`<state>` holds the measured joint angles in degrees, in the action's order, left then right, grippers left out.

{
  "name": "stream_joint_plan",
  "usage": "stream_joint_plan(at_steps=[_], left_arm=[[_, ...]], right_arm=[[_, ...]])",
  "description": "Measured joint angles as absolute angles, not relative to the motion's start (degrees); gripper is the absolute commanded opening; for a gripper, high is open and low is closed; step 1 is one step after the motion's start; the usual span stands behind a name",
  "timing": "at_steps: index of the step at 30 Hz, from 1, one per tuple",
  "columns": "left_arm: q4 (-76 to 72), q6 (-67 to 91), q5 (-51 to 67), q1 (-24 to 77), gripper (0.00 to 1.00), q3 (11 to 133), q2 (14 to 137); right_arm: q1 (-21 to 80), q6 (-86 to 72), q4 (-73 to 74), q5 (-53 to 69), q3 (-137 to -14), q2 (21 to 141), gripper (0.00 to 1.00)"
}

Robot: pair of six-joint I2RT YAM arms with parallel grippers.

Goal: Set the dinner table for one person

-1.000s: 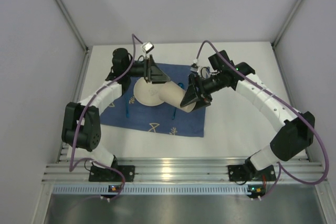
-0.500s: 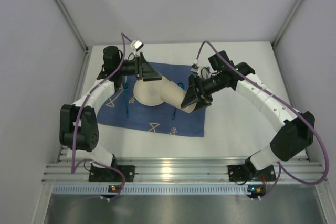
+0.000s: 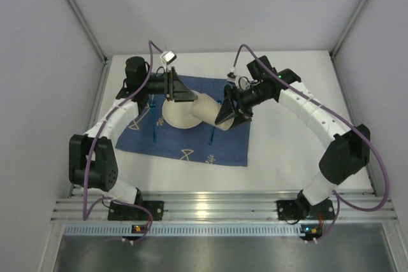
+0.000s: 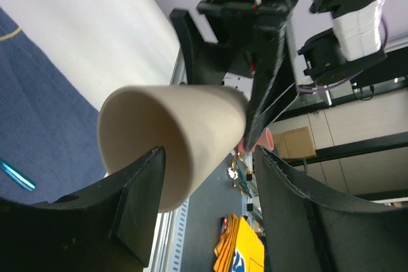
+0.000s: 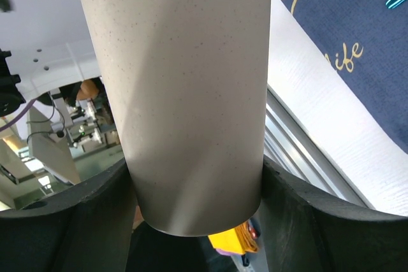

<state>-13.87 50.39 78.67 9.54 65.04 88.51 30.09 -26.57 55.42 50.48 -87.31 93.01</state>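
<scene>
A beige speckled cup (image 3: pixel 205 109) is held tilted above the dark blue fish mat (image 3: pixel 185 148), next to a beige plate (image 3: pixel 177 119) that lies on the mat. My right gripper (image 3: pixel 228 107) is shut on the cup's base end; in the right wrist view both fingers press the cup (image 5: pixel 191 93) at my right gripper (image 5: pixel 197 186). My left gripper (image 3: pixel 177 89) is open just behind the plate. In the left wrist view the cup's rim (image 4: pixel 172 138) is by my left gripper (image 4: pixel 207 164), at one finger, with a gap to the other. The white dinner table (image 3: pixel 287 151) lies under everything.
Two blue-handled pieces of cutlery lie on the mat, one left of the plate (image 3: pixel 153 122) and one right of it (image 3: pixel 210 135). A ribbed aluminium rail (image 3: pixel 223 208) runs along the table's near edge. Grey walls stand close on three sides.
My left gripper has drawn back a little to the left, behind the plate. My right gripper has carried the cup slightly left and toward the back.
</scene>
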Motion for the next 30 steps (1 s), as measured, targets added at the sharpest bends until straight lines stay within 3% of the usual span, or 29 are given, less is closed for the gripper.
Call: stream_joint_plan(at_steps=[10, 16, 17, 21, 23, 30], left_arm=[[3.8, 37.6, 77.5, 9.5, 0.58, 65.0, 88.2], [3.9, 38.1, 78.3, 9.6, 0.44, 65.1, 88.2], [3.7, 38.5, 78.4, 9.7, 0.35, 65.1, 88.2], [1.9, 39.8, 78.9, 10.2, 0.2, 65.3, 88.2], [0.8, 40.1, 79.9, 10.2, 0.0, 65.3, 88.2], [-4.4, 45.4, 80.9, 9.2, 0.0, 64.6, 87.6]], right_arm=[[29.8, -26.5, 55.1, 50.6, -88.1, 93.0, 0.0], [29.8, -26.6, 54.5, 50.6, -87.7, 93.0, 0.0], [29.8, -26.7, 54.1, 50.6, -87.7, 93.0, 0.0], [29.5, -27.4, 53.1, 51.5, -87.8, 93.5, 0.0], [28.9, -27.5, 53.1, 52.6, -88.5, 94.5, 0.0], [27.9, -25.2, 50.1, 57.8, -89.3, 98.5, 0.0]])
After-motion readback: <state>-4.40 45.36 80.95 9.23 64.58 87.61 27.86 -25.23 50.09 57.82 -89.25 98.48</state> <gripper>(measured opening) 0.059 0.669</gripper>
